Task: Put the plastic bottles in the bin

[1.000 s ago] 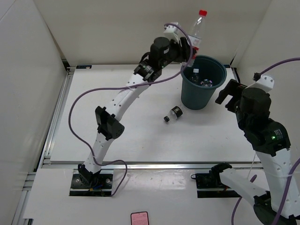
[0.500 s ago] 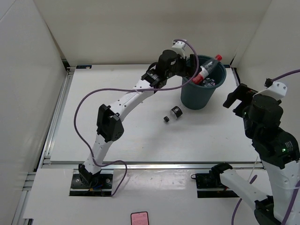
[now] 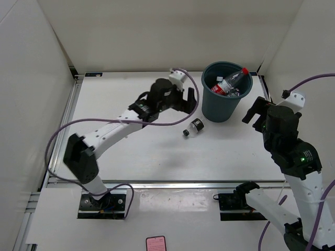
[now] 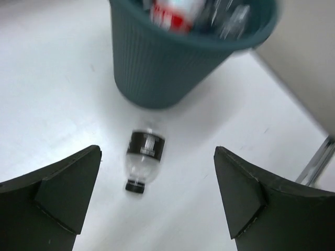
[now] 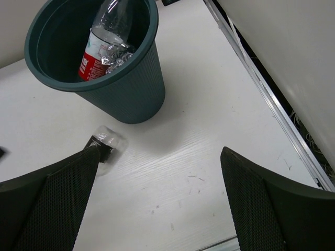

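Note:
The dark teal bin (image 3: 225, 104) stands at the back right of the table. A clear bottle with a red label and red cap (image 3: 232, 82) leans inside it on other clear bottles. One small dark-labelled bottle (image 3: 193, 128) lies on the table in front of the bin. My left gripper (image 3: 189, 98) hangs open and empty, left of the bin and above that bottle (image 4: 144, 159). In the left wrist view the bin wall (image 4: 162, 68) is just beyond. My right gripper (image 3: 257, 111) is open and empty to the right of the bin (image 5: 131, 89), with the lying bottle (image 5: 107, 144) well to its left.
White walls close in the table at the back and on both sides. A metal rail (image 5: 261, 89) runs along the table's right edge. A pink card (image 3: 155, 243) lies on the near ledge between the arm bases.
My left gripper opened and let the red-capped bottle drop into the bin, then drew back left and lower. The right arm shifted only slightly.

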### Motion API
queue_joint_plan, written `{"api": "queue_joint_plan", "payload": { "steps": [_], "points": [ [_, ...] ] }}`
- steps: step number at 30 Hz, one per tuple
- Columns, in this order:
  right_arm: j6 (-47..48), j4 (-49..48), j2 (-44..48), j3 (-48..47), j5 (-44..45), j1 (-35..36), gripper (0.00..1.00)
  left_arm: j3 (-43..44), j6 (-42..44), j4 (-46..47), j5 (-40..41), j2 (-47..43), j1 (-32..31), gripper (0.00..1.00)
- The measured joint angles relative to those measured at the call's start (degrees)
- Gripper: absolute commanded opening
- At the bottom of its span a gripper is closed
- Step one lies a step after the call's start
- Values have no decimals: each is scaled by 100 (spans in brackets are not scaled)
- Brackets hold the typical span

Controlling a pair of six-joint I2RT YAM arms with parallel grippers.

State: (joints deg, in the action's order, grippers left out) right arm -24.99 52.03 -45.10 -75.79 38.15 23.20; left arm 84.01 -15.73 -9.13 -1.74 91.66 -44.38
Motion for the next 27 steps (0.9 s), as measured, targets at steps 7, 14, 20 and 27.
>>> {"api": "queue_joint_plan", "payload": {
  "steps": [7, 14, 20, 27],
  "points": [
    [151, -122, -17, 68, -46, -4, 100, 52, 240, -538, -546, 2065, -79, 100],
    [378, -138, -28, -13, -81, -4, 100, 1029, 251, -826, -750, 3191, -118, 100],
    [546, -98, 61, -205, 0, -4, 100, 1589, 37, -728, -1099, 3703, -151, 88],
    [614, -33, 332, -214, 221, -9, 100, 1493, -208, -695, -1471, 3915, -208, 58]
  ]
}}
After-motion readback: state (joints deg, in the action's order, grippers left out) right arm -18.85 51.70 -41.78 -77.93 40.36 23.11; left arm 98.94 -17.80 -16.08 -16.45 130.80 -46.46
